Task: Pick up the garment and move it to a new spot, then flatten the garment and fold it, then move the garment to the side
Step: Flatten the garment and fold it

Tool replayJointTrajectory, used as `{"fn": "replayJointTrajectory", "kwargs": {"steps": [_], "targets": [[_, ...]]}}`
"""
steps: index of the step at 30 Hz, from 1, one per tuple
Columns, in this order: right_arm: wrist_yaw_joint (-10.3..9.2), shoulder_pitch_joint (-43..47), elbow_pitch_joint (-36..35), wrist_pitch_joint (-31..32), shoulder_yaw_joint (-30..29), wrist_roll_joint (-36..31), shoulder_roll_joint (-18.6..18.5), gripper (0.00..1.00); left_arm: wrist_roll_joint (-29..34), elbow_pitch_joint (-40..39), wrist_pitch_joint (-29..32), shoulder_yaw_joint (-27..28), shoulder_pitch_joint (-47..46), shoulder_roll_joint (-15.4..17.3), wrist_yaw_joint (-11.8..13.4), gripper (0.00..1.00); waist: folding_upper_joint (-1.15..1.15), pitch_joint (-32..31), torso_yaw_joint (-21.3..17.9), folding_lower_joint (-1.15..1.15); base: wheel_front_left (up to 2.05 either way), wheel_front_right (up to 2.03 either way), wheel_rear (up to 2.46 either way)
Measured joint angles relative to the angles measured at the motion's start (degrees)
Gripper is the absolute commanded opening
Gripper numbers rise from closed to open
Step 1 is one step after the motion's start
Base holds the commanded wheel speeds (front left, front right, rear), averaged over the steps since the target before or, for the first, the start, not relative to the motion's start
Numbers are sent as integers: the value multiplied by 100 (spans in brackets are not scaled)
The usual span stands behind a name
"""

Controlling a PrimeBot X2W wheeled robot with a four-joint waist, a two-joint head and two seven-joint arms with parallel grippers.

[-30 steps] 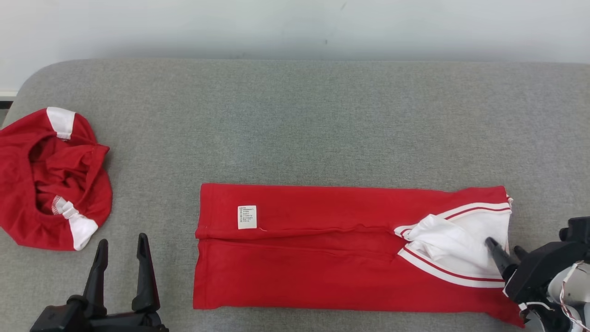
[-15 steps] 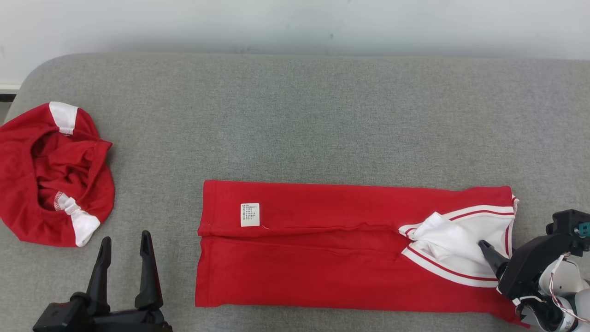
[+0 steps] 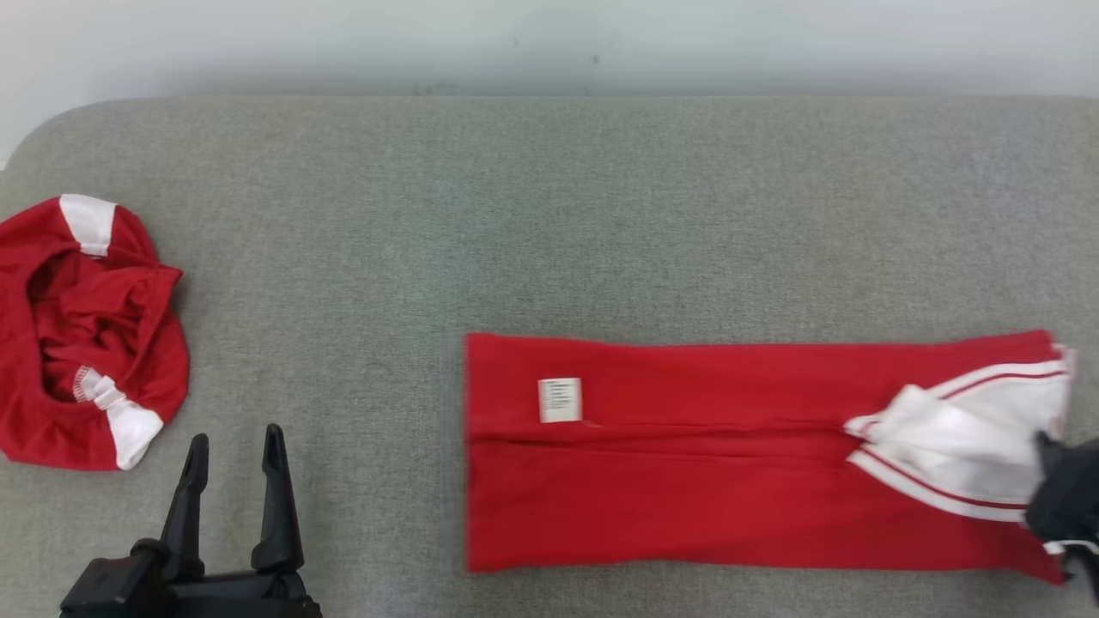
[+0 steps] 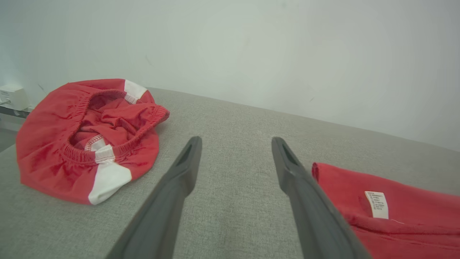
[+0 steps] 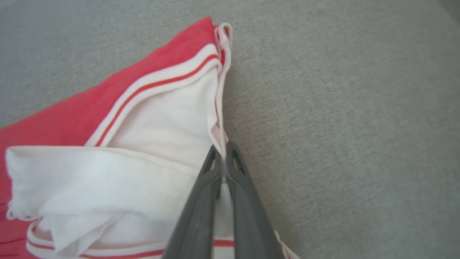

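Fingers of our right gripper (image 5: 222, 148) are pressed together, pinching the white, red-striped edge of the garment (image 3: 687, 481), while our left gripper (image 3: 236, 433) stands spread wide above the grey cushion (image 3: 549, 215). The garment lies at the near right, folded into a long red strip with its care label (image 3: 560, 400) facing up. Farther left sits a crumpled red bundle (image 3: 86, 335).

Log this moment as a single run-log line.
phase: grasp to move | right gripper: shut on folded red shirt, white collar edge | left gripper: open, empty | crumpled red garment: far left
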Motion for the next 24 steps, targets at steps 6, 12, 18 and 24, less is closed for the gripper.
{"fn": "replayJointTrajectory", "kwargs": {"steps": [6,12,18,24], "targets": [[-3,15,-158,-47,-627,-643,-100,0,37,-15,0,-1,-3,0,-43,100,0,14,-75,0,0,0,0],[-4,160,-564,54,-693,-961,36,0,70,9,0,3,3,-1,-49,100,0,-66,-137,0,0,0,0],[-4,362,-1178,335,23,-597,343,0,79,46,0,-3,32,-1,-52,100,0,-178,-166,0,0,0,0],[-5,521,-1717,724,1227,-315,566,0,90,109,0,-30,60,-1,-52,100,0,-306,-167,0,0,0,0]]}}
